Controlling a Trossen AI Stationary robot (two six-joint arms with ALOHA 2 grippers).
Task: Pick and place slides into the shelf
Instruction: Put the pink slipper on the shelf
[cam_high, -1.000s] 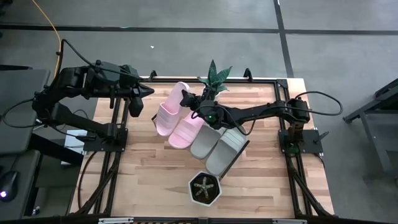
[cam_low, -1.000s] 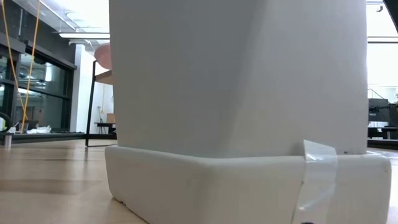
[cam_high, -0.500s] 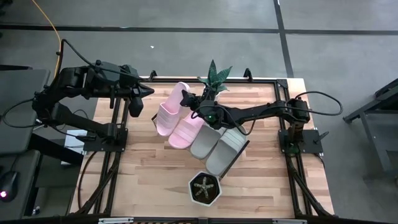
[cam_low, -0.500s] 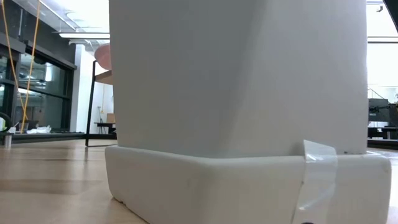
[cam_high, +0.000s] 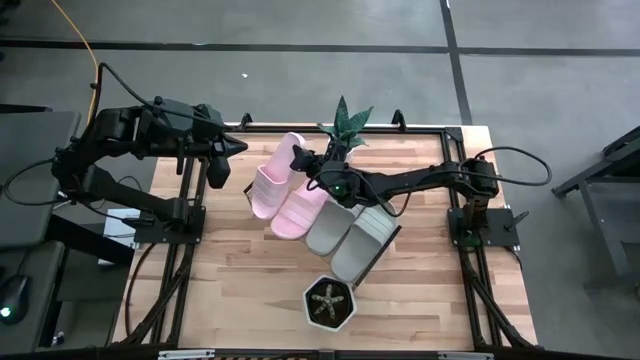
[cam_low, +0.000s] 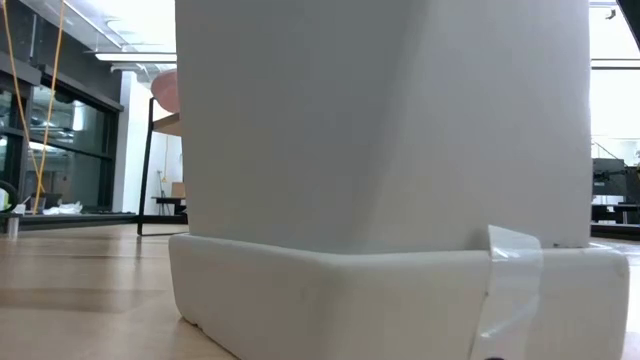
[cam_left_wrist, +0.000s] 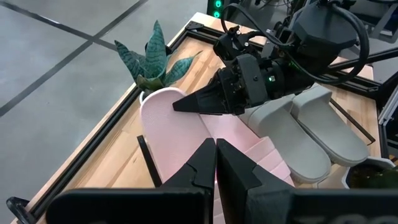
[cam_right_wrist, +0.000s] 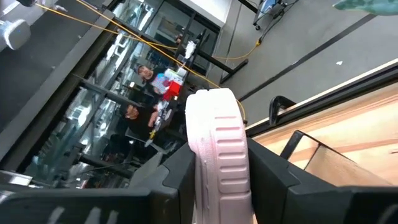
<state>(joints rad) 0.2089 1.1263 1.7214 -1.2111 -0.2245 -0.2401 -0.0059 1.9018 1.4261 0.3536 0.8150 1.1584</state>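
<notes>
— Jaws first: what are yours doing?

— Part open, on my right gripper (cam_right_wrist: 217, 186), I am pinching the ribbed edge of a pale pink foam slide (cam_right_wrist: 217, 149); its rim is standing up between my two dark fingers (cam_right_wrist: 171, 177). From above, that right gripper (cam_high: 300, 158) is reaching over the far end of the row, at the heel of the outermost pink slide (cam_high: 272, 175).

— And the other arm?

— My left gripper (cam_high: 237, 146) is waiting off to the side of the row, apart from everything, its dark fingers (cam_left_wrist: 199, 165) pressed together on nothing.

— Where are the rest of the slides lying?

— Just beside my right jaws, toward my own base, a second pale pink ribbed slide (cam_high: 300, 210) is lying, then two grey-beige ribbed slides (cam_high: 350, 232), all four side by side and touching on the light wooden shelf board with black metal end frames (cam_high: 385, 243).

— Anything else near you?

— A spiky green potted plant (cam_high: 345, 125) is standing just beyond my right jaws, and a white hexagonal pot (cam_high: 329, 304) is sitting well apart, past the grey pair.
</notes>
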